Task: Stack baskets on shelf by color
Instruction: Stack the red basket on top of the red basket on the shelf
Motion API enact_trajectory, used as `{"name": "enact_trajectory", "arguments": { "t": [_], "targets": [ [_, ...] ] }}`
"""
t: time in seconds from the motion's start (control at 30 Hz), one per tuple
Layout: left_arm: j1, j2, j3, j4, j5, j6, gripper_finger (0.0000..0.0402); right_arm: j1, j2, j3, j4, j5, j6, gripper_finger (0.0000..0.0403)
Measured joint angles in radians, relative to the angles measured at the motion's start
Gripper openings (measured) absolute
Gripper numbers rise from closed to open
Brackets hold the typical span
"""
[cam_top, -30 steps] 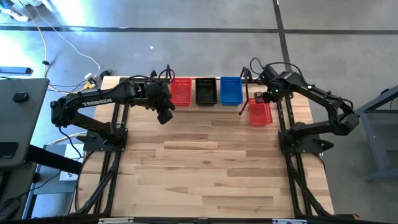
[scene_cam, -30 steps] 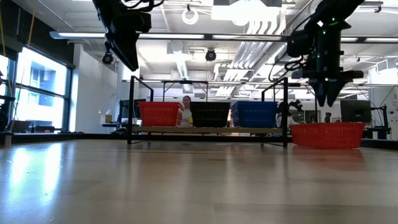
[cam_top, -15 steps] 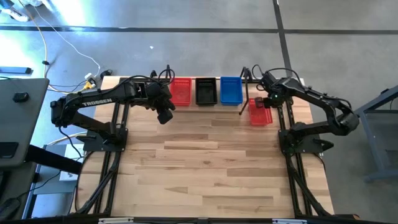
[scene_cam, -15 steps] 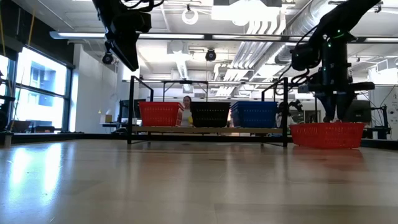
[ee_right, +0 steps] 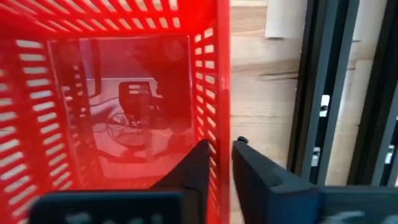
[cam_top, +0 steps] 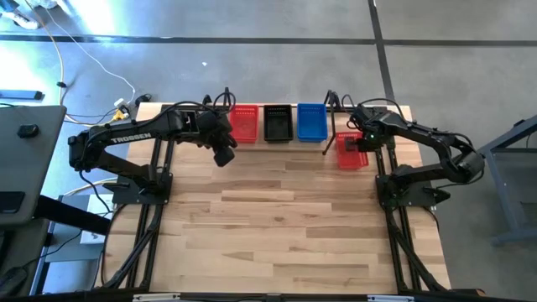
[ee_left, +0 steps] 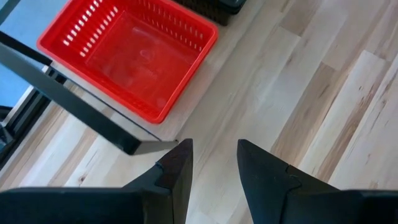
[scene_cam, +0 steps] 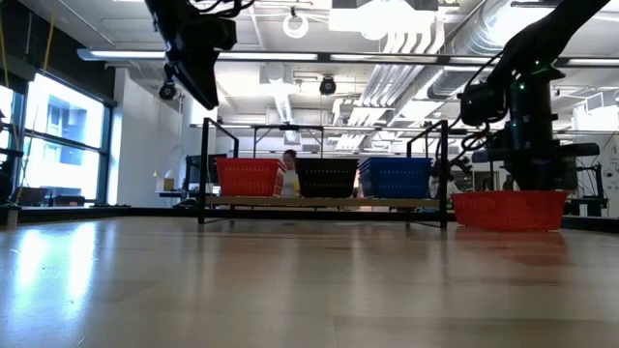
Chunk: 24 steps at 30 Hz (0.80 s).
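right gripper (ee_right: pixel 221 163) narrowly open, fingers straddling red basket (ee_right: pixel 118 93) wall

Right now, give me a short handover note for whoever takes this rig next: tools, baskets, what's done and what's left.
Right tool: down at the loose red basket, fingers straddling one side wall with a narrow gap, not visibly clamped.
Left tool: open, empty, raised in front of the shelf's left end.
Shelf: shelf red basket, black basket, blue basket, side by side.
Done: red, black and blue places started on the shelf. How many are nested in each cannot be told.
Left: grip the loose red one, on the table just right of the shelf, and stack it into the red one.
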Motion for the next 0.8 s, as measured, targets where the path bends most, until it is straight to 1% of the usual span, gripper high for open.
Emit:
{"name": "enact_trajectory", "arguments": {
  "t": [0.07,0.13,0.23,0.33,0.57,0.8],
  "targets": [
    [0.000,0.000,0.000,0.015,0.000,0.000,0.0115,0.000,0.000,0.000,0.010,0.000,0.000,0.0025],
    [0.000,0.000,0.000,0.027,0.000,0.000,0.0115,0.000,0.000,0.000,0.010,0.000,0.000,0.0008],
    [0.000,0.000,0.000,0.030,0.000,0.008,0.0115,0.000,-0.004,0.000,0.006,0.000,0.023,0.0012],
    [-0.001,0.000,0.000,0.030,0.000,0.024,0.0115,0.009,-0.033,0.000,0.005,0.005,0.035,0.0004],
    [-0.001,0.000,0.000,0.030,0.000,0.032,0.0115,0.056,-0.164,0.069,-0.071,0.115,0.137,0.0002],
    [-0.001,0.000,0.000,0.030,0.001,0.071,0.0115,0.069,-0.283,0.163,-0.155,0.195,0.195,0.0001]
  ]
}}
